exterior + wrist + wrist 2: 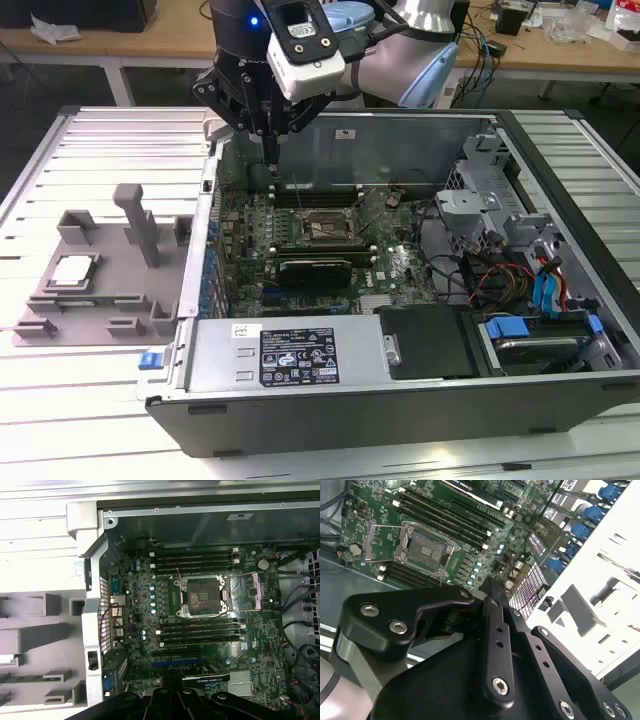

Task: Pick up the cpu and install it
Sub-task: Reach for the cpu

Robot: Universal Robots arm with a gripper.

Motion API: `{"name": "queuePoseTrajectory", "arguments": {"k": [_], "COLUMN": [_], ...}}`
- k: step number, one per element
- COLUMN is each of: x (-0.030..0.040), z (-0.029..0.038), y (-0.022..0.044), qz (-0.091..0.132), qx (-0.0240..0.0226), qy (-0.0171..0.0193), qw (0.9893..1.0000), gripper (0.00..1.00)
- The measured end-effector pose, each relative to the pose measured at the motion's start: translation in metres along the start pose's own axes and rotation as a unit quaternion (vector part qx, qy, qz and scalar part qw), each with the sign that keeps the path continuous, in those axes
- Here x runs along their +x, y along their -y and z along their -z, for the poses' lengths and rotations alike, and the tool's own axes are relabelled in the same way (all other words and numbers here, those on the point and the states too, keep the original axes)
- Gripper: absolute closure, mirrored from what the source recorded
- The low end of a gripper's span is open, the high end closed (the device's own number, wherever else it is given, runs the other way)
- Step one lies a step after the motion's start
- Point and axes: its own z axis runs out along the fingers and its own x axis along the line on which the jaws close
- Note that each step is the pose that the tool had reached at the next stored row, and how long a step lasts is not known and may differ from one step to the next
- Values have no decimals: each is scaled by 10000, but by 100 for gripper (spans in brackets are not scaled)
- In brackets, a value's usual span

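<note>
The cpu (75,270), a small silvery square chip, lies flat in a grey holder (100,285) on the exterior view's left, outside the computer case. My gripper (269,152) hangs over the case's back left corner, far from the cpu, with its black fingers (490,595) closed together on nothing. The motherboard socket (325,228) stands uncovered in the middle of the board, a short way in front of the gripper. In the first wrist view the socket (200,596) is bare, its metal load plate (250,587) swung aside. The second wrist view also shows the socket (427,550).
The open computer case (400,390) lies on a ribbed white table (100,400). Memory slots (192,560), a power supply (290,355), drive cages (480,185) and loose cables (500,280) crowd the case. The grey holder has upright posts (135,215).
</note>
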Motion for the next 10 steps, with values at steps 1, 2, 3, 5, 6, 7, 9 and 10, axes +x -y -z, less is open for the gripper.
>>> {"name": "queuePoseTrajectory", "arguments": {"k": [1, 2, 3, 5, 6, 7, 9, 10], "x": [0, 0, 0, 0, 2, 9, 15, 16], "z": [0, 0, 0, 0, 0, 0, 1, 1], "y": [0, 0, 0, 0, 0, 0, 1, 1], "qz": [0, 0, 0, 0, 0, -1, 0, 0], "qx": [0, 0, 0, 0, 0, 0, 0, 0], "qy": [0, 0, 0, 0, 0, 0, 0, 0], "qw": [10000, 10000, 10000, 10000, 10000, 10000, 10000, 10000], "gripper": [89, 89, 89, 89, 89, 89, 89, 89]}}
